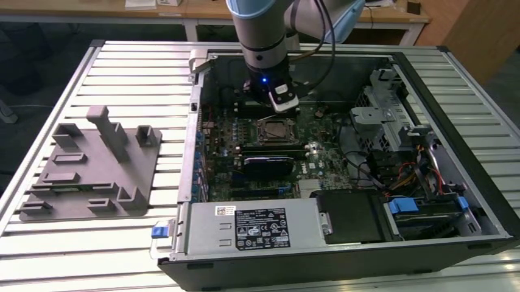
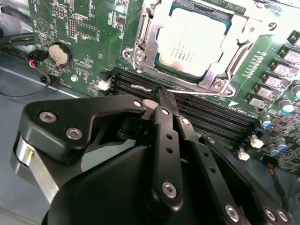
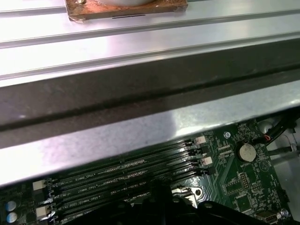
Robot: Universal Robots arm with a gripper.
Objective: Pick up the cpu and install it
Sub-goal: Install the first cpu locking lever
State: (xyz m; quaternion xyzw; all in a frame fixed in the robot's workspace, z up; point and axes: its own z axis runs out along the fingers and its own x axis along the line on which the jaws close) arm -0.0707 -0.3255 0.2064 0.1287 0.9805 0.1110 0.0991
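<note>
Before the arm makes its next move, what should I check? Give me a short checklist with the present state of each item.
1. Cpu sits in the socket: ok, it lies flat inside the metal frame in the second wrist view.
2. Gripper holds nothing: ok, its jaws are shut together and empty.
3. Gripper is off the cpu: ok, its tip is over the memory slots, beside the socket.
4. Retention lever is latched: cannot tell, it lies along the socket edge near the gripper tip.
5. Socket frame is closed over the cpu: cannot tell.
6. Fixture on the table holds no cpu: ok in the exterior view.
</note>
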